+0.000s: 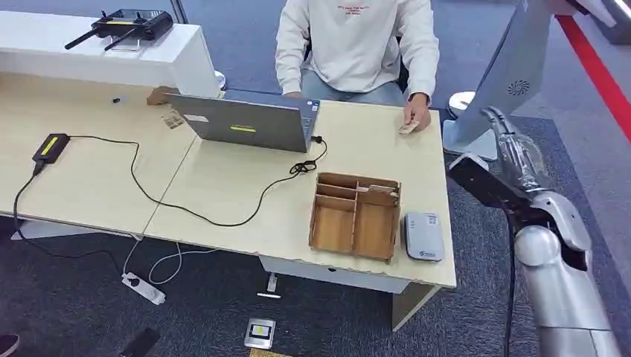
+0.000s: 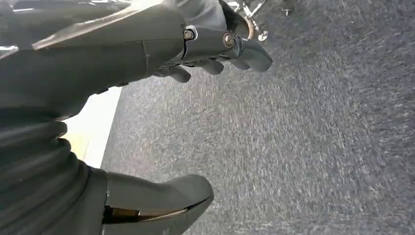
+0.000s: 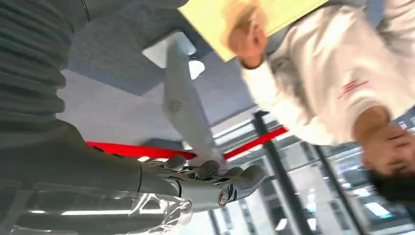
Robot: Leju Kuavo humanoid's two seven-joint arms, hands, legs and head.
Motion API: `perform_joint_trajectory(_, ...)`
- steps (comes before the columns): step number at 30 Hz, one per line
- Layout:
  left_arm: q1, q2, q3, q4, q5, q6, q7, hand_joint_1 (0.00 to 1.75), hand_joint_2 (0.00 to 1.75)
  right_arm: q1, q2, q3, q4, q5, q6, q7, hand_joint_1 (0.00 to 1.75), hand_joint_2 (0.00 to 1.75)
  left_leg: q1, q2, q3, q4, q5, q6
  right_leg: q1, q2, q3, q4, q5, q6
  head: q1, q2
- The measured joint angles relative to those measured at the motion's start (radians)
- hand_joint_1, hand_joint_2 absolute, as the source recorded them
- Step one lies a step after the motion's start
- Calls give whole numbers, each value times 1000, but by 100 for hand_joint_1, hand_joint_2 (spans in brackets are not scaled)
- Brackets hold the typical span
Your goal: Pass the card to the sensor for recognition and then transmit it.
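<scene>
Two silver arms carry our hands: the right robot hand [image 1: 513, 145], glossy under clear film, hangs beyond the worktop's [image 1: 223, 186] right edge, fingers [image 3: 230, 176] loosely apart, holding nothing; the left robot hand [image 2: 215, 49] hangs over speckled grey carpet [image 2: 318, 137], dark fingers apart and empty. We see the small tan card [image 1: 408, 127] on the pale wood-grain worktop under a person's hand [image 1: 418, 115]. Nearer us sit a rounded grey sensor [image 1: 423, 236] and, just beside it, a compartmented wooden box [image 1: 356, 216].
</scene>
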Motion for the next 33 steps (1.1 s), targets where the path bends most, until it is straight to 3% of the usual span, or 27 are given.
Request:
perform_joint_trajectory(6, 1, 8, -9, 1, -2, -11, 14, 0, 175, -59, 38, 88, 69, -2, 16, -5, 0, 175, 0, 0, -1, 0, 0, 0, 1, 0, 0, 0, 0, 0, 0, 0)
perform_joint_trajectory(15, 2, 8, -18, 1, 1, -13, 30, 0, 175, -127, 87, 127, 234, -58, 27, 11, 0, 175, 0, 0, -1, 0, 0, 0, 1, 0, -1, 0, 0, 0, 0, 0)
perform_joint_trajectory(22, 4, 11, -26, 2, -15, -20, 37, 0, 175, -142, 93, 151, 314, -59, 86, 46, 0, 175, 0, 0, -1, 0, 0, 0, 1, 0, -1, 0, 0, 0, 1, 0)
perform_joint_trajectory(33, 6, 11, -44, 2, -19, -15, 44, 0, 175, -146, 94, 174, 384, -60, 111, 48, 0, 175, 0, 0, -1, 0, 0, 0, 1, 0, -1, 0, 0, 0, 0, 0)
